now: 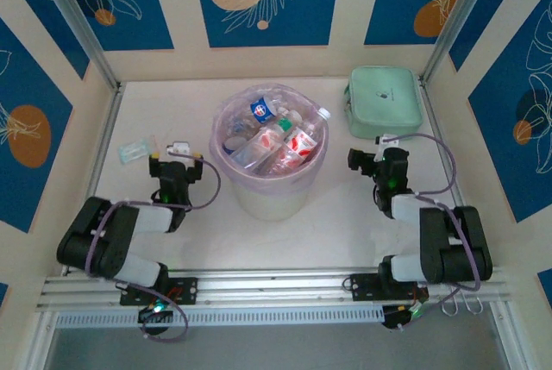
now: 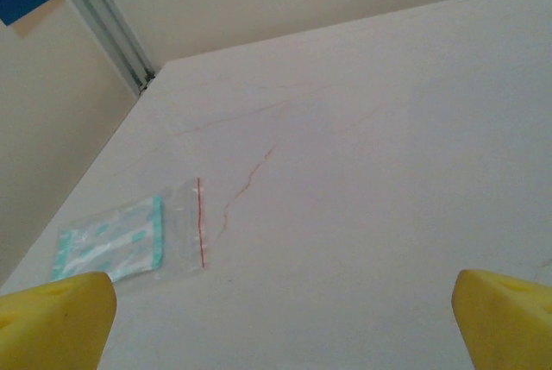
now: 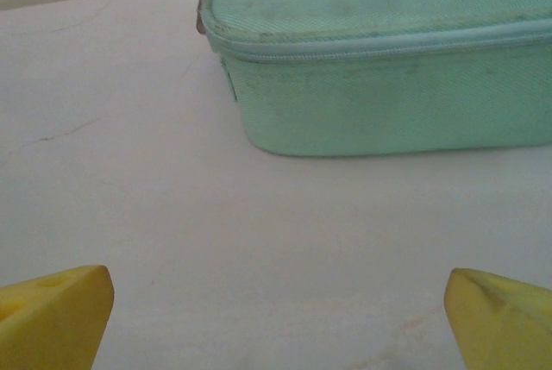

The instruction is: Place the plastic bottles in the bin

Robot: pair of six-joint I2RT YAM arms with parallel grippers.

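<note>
Bottles (image 1: 278, 139) in the bin (image 1: 267, 199); left claw (image 1: 177, 156) and right claw (image 1: 377, 149) hang released. Either could wrongly grab packet (image 1: 136, 151) or case (image 1: 384, 100).

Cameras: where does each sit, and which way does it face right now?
Top external: above and behind the bases, looking down at the bin of plastic bottles; both arms show, with left gripper and right gripper.
Left wrist: low over the table, facing the packet; its yellow fingertips show.
Right wrist: low, facing the mint case; its yellow fingertips show.
Shared: top and left wrist share the packet; top and right wrist, the mint case.
</note>
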